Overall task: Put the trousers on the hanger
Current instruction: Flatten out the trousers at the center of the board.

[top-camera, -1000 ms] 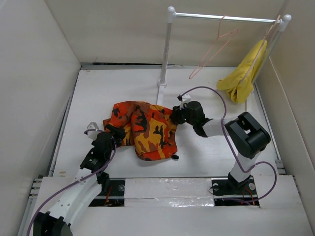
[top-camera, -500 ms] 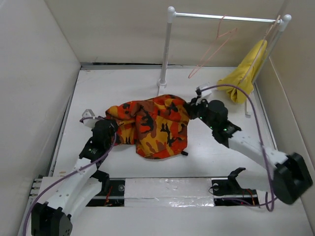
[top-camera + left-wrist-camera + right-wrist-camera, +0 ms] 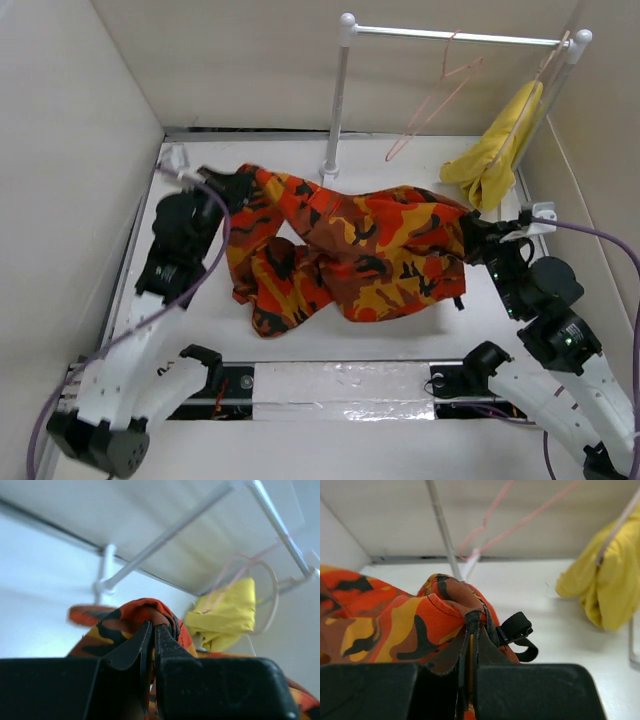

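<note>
Orange camouflage trousers [image 3: 370,250] stretched between left gripper [image 3: 235,184] and right gripper [image 3: 470,233], both clamped tight on bunched fabric; salmon-pink hanger [image 3: 435,108] on rail [image 3: 460,37] beyond right gripper.

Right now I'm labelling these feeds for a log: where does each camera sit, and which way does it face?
Top external: above, behind the arm bases, looking down on the table; both arms show, left gripper and right gripper shut on the trousers.
Left wrist: on the left arm, facing rail stand and yellow cloth; own fingers show.
Right wrist: on the right arm, facing back wall and hanger; own fingers show.
Wrist views share hanger, yellow cloth.
</note>
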Robot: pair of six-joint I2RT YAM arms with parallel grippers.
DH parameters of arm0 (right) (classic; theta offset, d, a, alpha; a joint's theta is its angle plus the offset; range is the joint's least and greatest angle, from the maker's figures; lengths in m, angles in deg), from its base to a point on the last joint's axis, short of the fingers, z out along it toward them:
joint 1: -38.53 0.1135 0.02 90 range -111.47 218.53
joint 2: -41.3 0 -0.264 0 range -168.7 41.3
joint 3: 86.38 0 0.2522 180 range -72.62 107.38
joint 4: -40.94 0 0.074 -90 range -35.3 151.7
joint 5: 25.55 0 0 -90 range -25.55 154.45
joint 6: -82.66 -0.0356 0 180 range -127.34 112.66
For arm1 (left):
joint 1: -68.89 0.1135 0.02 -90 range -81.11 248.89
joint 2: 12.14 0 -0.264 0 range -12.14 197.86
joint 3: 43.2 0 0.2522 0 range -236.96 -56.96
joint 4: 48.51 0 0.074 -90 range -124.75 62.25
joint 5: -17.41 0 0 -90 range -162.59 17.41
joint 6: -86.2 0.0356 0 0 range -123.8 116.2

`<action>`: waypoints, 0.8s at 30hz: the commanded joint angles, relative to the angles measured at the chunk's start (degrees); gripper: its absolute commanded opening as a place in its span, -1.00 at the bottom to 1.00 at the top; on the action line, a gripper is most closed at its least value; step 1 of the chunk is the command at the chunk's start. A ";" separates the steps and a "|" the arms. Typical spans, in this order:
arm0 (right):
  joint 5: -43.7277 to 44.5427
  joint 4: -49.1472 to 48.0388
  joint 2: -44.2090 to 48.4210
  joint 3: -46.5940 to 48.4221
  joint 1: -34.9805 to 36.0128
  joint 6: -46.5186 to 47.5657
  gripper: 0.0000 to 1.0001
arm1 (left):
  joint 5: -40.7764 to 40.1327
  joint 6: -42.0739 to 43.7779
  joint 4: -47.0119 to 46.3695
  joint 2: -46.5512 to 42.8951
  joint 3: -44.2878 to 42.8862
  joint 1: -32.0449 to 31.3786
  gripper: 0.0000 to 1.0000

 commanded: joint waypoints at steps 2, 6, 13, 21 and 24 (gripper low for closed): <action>11.47 5.10 -3.24 -0.46 -1.60 -2.69 -1.00 | 15.94 9.92 -1.58 18.22 -16.01 0.15 -1.00; 18.60 1.08 -8.42 -4.67 -4.32 -4.10 -1.00 | 18.37 12.03 0.45 32.54 -21.54 0.15 -0.21; 9.65 -4.38 -14.50 -6.17 -14.70 -4.37 -1.00 | 6.02 11.61 -2.17 36.73 -14.99 -7.67 0.22; 2.27 -9.83 -14.85 -10.65 -19.09 -1.64 -1.00 | -17.43 -2.35 -5.64 3.10 18.29 -7.67 0.17; 0.59 -11.41 -15.11 -11.36 -19.63 -1.64 -1.00 | -20.88 -7.63 2.00 -3.71 25.95 -7.67 0.04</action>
